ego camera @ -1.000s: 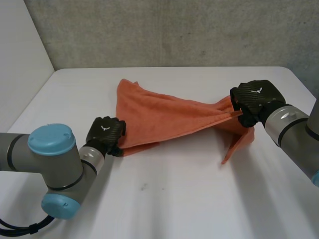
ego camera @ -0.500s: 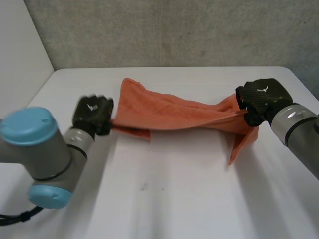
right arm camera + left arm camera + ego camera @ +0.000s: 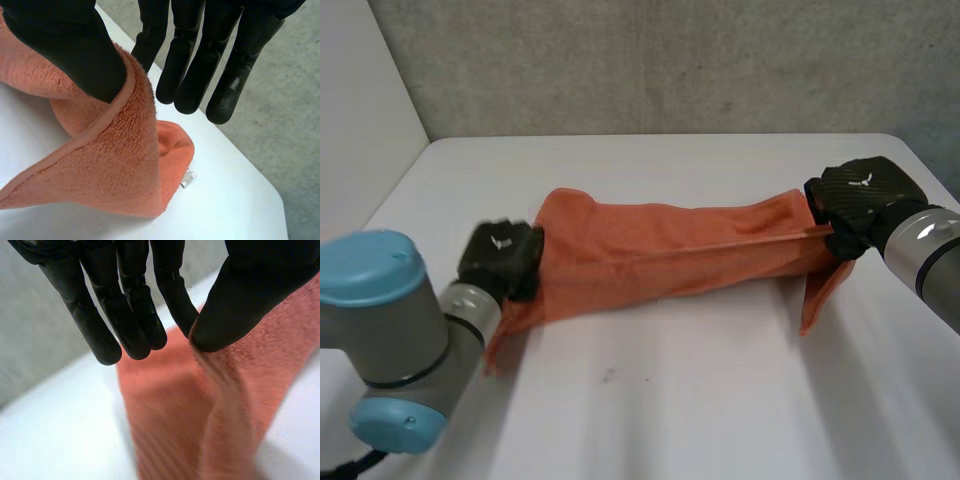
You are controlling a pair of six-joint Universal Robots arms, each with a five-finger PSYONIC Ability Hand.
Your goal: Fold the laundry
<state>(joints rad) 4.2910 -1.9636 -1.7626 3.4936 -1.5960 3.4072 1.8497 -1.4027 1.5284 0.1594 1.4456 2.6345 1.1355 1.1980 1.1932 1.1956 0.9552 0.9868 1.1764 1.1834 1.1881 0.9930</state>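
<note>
An orange towel [image 3: 670, 245] hangs stretched between my two hands just above the white table [image 3: 700, 400]. My left hand [image 3: 500, 258] pinches its left end, thumb [image 3: 240, 305] against a finger, and a corner droops down beside that arm. My right hand [image 3: 860, 203] pinches the right end, where a flap hangs to the table. In the right wrist view the thumb [image 3: 75, 45] presses the towel's hemmed edge [image 3: 125, 150] against a finger, and a small white label [image 3: 188, 178] shows on the hanging part. The towel [image 3: 210, 415] falls away below the left fingertips.
A grey wall [image 3: 670, 60] stands behind the table's far edge. The table's right edge runs close past my right hand, with grey floor [image 3: 260, 130] beyond it.
My left hand closed on the towel's left end and pulled it leftward and toward me. My right hand moved right. The towel went from a spread-out cloth between my hands to a taut band.
</note>
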